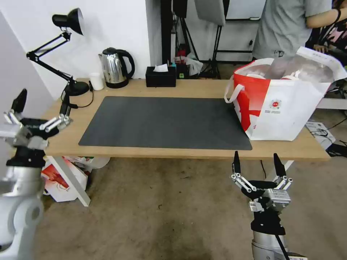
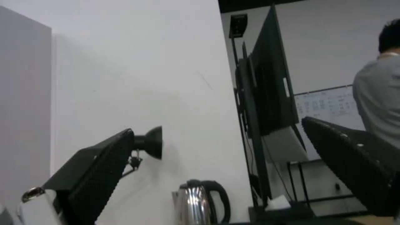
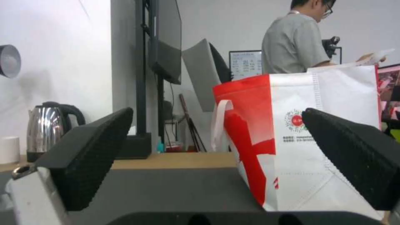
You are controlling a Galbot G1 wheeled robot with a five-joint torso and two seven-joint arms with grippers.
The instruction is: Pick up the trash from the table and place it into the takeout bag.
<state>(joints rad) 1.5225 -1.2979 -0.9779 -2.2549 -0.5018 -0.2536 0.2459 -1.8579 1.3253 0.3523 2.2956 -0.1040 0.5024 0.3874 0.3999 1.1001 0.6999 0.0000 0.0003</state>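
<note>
Both tools, left tool (image 1: 21, 112) and right tool (image 1: 257, 167), hang spread and empty off the tabletop (image 1: 202, 88); bag (image 1: 285, 108) sits at its right end, could tip if bumped

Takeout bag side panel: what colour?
Red, on the white takeout bag; clearest in the head view.

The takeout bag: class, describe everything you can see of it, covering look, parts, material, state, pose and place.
The takeout bag is a large boxy white bag with a red side panel, a small round red logo on its white face, white loop handles and silvery lining at its open mouth. It looks like stiff, smooth laminated material. It stands upright on the right end of the table, one corner resting on the dark mat. Neither gripper touches it.
</note>
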